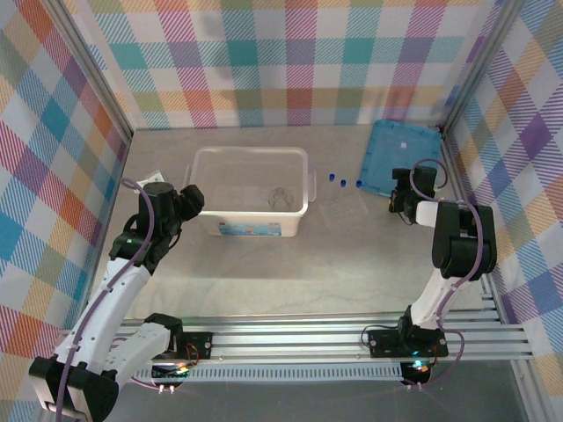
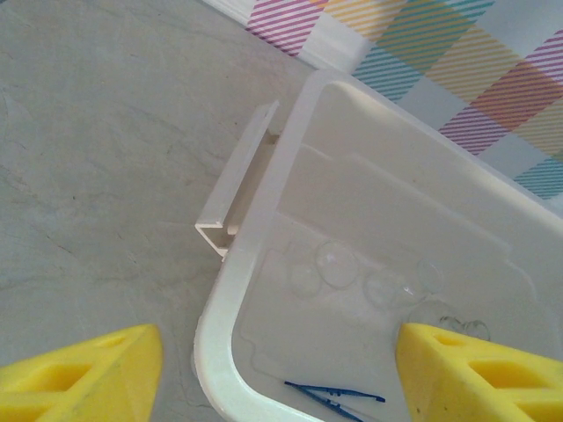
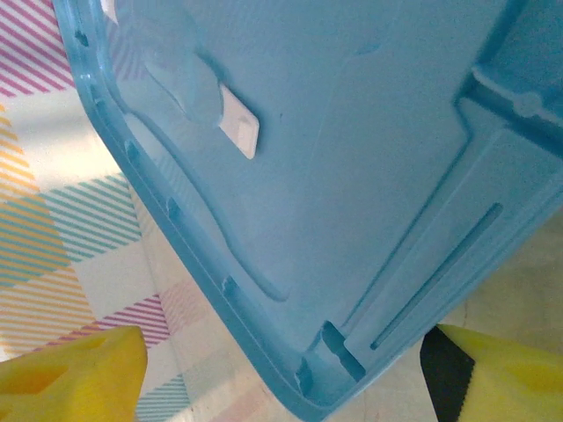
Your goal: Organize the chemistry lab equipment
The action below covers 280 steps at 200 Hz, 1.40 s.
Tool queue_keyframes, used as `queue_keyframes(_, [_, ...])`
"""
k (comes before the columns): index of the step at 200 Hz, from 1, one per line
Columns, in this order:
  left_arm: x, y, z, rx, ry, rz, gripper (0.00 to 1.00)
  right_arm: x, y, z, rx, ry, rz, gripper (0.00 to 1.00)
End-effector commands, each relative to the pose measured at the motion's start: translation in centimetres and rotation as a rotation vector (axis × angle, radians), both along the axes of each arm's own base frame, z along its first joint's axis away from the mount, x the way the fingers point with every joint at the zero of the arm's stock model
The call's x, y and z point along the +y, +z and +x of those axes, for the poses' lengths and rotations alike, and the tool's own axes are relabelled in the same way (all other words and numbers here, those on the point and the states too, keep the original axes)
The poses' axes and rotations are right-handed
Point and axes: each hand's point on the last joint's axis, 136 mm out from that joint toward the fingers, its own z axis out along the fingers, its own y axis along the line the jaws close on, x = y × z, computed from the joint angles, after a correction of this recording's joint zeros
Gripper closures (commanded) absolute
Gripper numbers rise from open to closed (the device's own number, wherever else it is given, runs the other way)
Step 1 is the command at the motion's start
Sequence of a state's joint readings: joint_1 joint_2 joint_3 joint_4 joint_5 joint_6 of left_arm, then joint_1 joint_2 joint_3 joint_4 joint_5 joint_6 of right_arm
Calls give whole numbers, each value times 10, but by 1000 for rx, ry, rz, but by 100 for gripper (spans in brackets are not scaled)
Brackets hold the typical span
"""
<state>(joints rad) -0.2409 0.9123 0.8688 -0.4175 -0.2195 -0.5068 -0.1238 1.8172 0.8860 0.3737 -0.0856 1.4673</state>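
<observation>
Inside the translucent box point(image 1: 251, 160) lie dark blue tweezers point(image 2: 339, 397) and clear glassware, a flask point(image 2: 335, 263) and a small beaker point(image 2: 390, 287); the glass shows faintly from above point(image 1: 281, 200). My left gripper point(image 1: 192, 199) point(image 2: 277, 378) is open at the box's left end, its yellow fingers point(image 2: 84, 369) either side of the corner rim point(image 2: 230, 290). Three blue-capped tubes point(image 1: 343, 181) lie on the table between the box and the flat blue lid point(image 1: 400, 154). My right gripper point(image 1: 398, 197) point(image 3: 281, 378) is open, with the lid's near corner point(image 3: 343, 264) between its fingers point(image 3: 75, 374).
The lid lies at the back right by the checked wall point(image 1: 493, 114). A handle point(image 2: 237, 189) juts from the box's side. Open tabletop point(image 1: 334, 255) lies in front of the box, and the metal rail point(image 1: 308, 338) runs along the near edge.
</observation>
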Motion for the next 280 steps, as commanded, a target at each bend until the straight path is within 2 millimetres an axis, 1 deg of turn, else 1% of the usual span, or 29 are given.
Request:
queue_keyframes(1, [-4,15,-1,-33,-20,2,30,-16,43,26,-200,-63,-6,19])
queue_keyframes(12, [-4,14,0,-31,-23,1,30,-18,48,29,-233,-66,0,20])
queue_keyframes(16, [-5,14,0,-29,-24,0,30,-18,47,30,-233,-64,1,20])
queue_keyframes(20, [-5,14,0,-29,-24,0,30,-18,56,34,-274,-56,-1,21])
queue_keyframes(37, [-5,16,1,-33,-24,0,30,-16,71,38,-327,-34,-9,23])
queue_keyframes(55, [-6,13,2,-27,-24,-3,30,-16,82,36,-344,-20,-48,24])
queue_keyframes(83, [-9,10,5,-19,-28,-18,30,-13,108,33,-391,29,-130,25])
queue_keyframes(120, [-12,9,9,-17,-35,-25,30,-8,131,28,-452,86,-211,27])
queue_keyframes(141, [-14,9,11,-16,-41,-27,30,-6,132,26,-454,98,-215,27])
queue_keyframes(160, [-14,9,11,-16,-44,-30,30,-4,133,28,-474,121,-226,27])
queue_keyframes(172, [-14,9,11,-15,-43,-31,30,1,140,33,-508,163,-253,27])
queue_keyframes(189, [-14,9,11,-16,-42,-30,30,6,139,38,-499,217,-286,28])
queue_keyframes(195, [-14,8,11,-15,-42,-29,30,7,134,40,-476,236,-293,29])
queue_keyframes(197, [-14,8,11,-15,-42,-28,30,8,136,41,-476,242,-299,29])
queue_keyframes(200, [-14,9,11,-16,-42,-29,30,8,126,39,-432,252,-295,29])
queue_keyframes(207, [-14,9,11,-17,-42,-29,30,9,120,39,-388,266,-303,29])
queue_keyframes(214, [-13,8,10,-16,-41,-27,30,9,112,36,-354,268,-294,28])
queue_keyframes(225, [-13,8,9,-16,-40,-27,30,10,109,31,-356,263,-275,27])
queue_keyframes(236, [-13,6,9,-14,-39,-28,30,13,102,26,-327,259,-244,25])
queue_keyframes(262, [-14,2,10,-5,-42,-32,30,14,82,15,-264,225,-167,24])
queue_keyframes(280, [-14,3,10,-11,-41,-33,30,12,70,8,-224,192,-118,23])
